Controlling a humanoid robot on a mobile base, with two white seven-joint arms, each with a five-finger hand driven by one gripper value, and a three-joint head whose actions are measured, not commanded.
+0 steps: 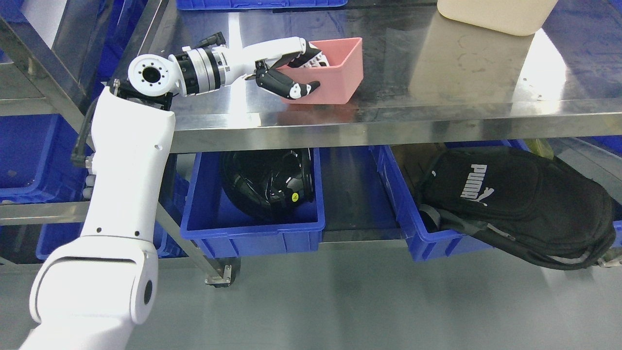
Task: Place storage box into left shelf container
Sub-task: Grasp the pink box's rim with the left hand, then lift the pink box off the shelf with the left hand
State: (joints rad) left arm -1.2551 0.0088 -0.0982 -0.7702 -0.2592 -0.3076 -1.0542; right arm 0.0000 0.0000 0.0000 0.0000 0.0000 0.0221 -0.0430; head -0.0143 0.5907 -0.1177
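A pink open-topped storage box (340,73) stands on the steel shelf top (437,92). My left hand (303,73) reaches in from the left and is shut on the box's front wall: the fingers curl inside the box, the thumb (296,89) presses its outer front face. Below the shelf, a blue container (252,233) on the left holds a black helmet (267,182). My right arm does not show.
A second blue bin (427,238) at the lower right holds a black bag (515,204). A cream tub (495,14) stands at the back right of the shelf top. More blue bins (29,160) fill the rack at far left.
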